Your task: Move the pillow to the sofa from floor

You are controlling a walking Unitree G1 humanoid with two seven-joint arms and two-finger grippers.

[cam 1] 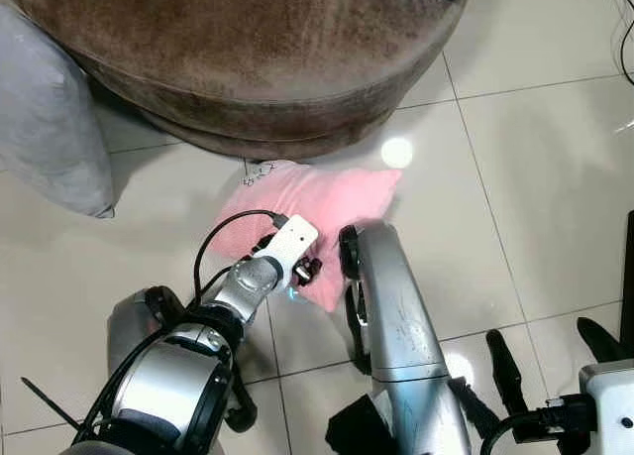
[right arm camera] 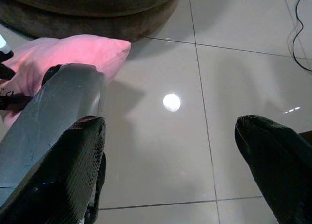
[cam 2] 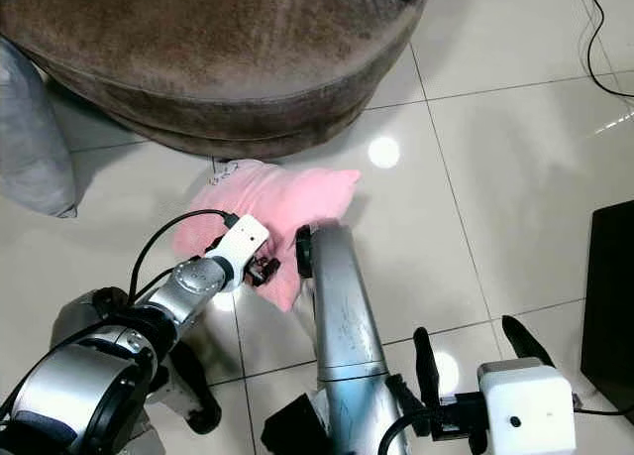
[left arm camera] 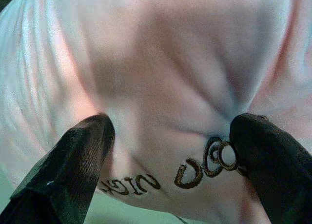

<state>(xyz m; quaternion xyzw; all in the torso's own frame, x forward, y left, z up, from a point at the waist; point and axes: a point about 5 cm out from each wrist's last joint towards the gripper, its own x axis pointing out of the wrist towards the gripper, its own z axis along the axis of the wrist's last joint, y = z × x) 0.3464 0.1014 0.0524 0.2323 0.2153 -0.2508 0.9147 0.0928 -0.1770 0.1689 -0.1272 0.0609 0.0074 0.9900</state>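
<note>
left hand (left arm camera: 170, 155) at pillow's near edge, fingers (left arm camera: 73, 160) spread wide, fabric bulging between them | pillow (cam 1: 317, 202) on tiled floor (cam 1: 515, 177), long axis left-right, just before sofa (cam 1: 258, 58) | right hand (right arm camera: 170, 155) wide, empty, well right, farther off

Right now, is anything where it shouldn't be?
Yes: the pink pillow lies on the tiled floor beside the brown sofa, not on it. The left gripper is at its near edge, fingers spread on the fabric.
</note>
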